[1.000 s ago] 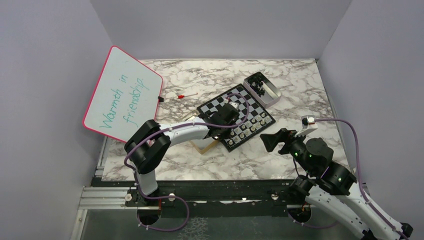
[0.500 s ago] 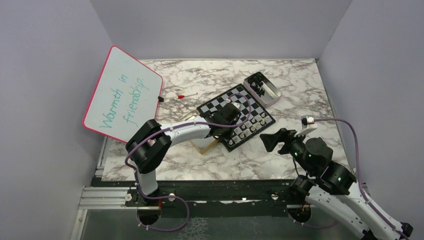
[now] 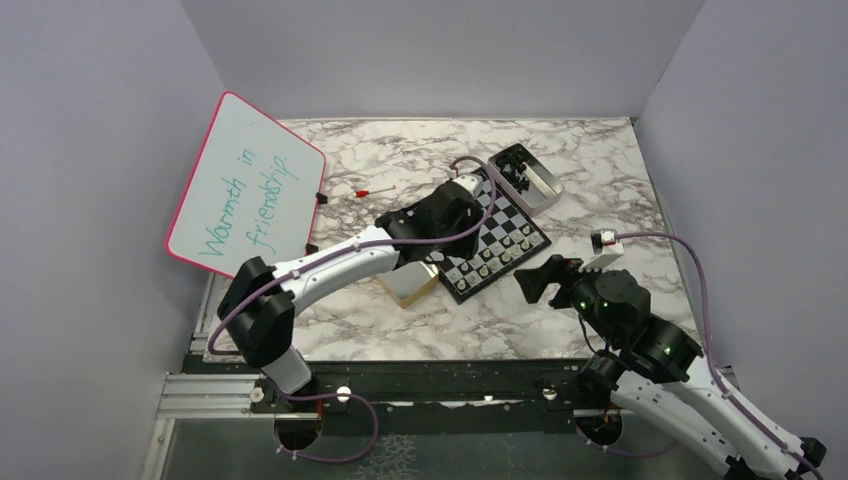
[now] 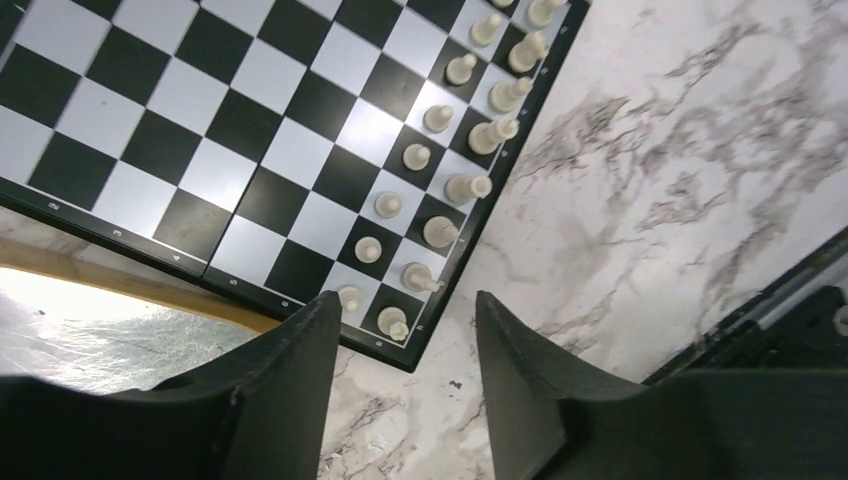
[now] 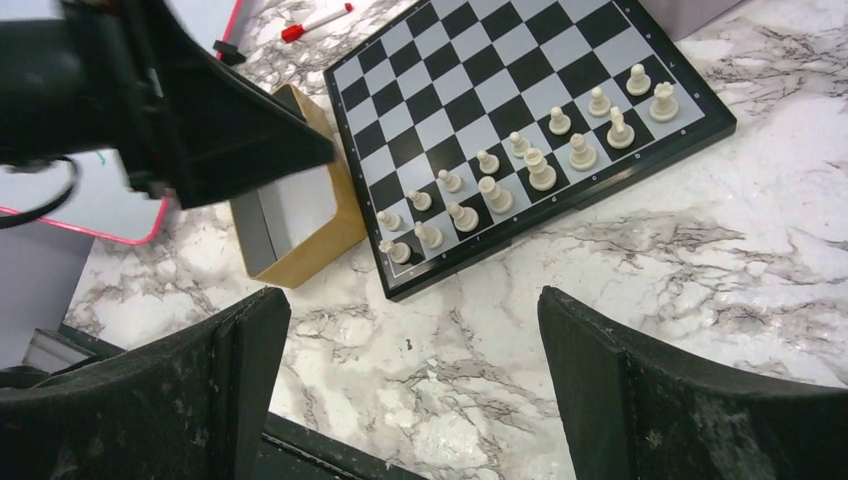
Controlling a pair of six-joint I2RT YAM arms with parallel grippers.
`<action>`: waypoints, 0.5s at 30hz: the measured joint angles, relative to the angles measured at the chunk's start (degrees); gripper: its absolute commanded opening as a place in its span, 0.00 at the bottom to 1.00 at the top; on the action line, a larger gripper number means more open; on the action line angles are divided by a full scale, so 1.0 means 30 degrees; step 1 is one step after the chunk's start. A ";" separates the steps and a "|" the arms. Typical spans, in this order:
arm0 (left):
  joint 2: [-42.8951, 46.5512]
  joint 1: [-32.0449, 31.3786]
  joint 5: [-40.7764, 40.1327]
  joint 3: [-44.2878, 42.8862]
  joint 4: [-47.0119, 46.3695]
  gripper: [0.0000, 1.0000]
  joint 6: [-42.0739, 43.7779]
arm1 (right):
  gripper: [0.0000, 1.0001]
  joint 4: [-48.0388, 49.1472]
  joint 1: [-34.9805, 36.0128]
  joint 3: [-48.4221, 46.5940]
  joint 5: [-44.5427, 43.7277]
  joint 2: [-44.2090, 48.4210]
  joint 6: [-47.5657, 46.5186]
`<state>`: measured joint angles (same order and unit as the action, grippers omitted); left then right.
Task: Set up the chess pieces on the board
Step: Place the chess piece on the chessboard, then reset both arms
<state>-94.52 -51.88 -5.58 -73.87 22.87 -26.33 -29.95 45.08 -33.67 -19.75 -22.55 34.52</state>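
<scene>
The marble counter (image 3: 600, 160) carries the board (image 3: 503, 212) corner-on to the arms, with two rows of pale pieces (image 5: 490, 190) along its near right edge. The black pieces (image 3: 512, 168) sit in a tin (image 3: 546, 190) just beyond its far corner. The left pincer (image 4: 405, 300) hangs above the board, partly open and empty, and looks nearer that tin than the right pincer (image 5: 410, 295), which gapes wide and holds nothing.
</scene>
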 measured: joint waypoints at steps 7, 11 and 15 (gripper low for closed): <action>0.3599 0.0000 -0.0007 -0.0080 -0.0007 0.99 -0.0095 | 1.00 -0.0299 0.0000 -0.0146 0.0022 -0.0794 0.0721; 0.6178 0.0000 -0.0219 0.0852 -0.0095 0.99 -0.0240 | 1.00 -0.1013 0.0000 -0.0925 0.0029 -0.1647 0.1209; 0.9355 0.0000 -0.0984 0.2987 -0.0168 0.99 -0.0663 | 1.00 -0.1224 0.0000 -0.1829 0.0044 -0.2477 0.1486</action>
<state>-66.46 -51.88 -8.54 -64.90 22.37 -28.32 -33.63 45.08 -39.16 -19.62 -29.98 38.98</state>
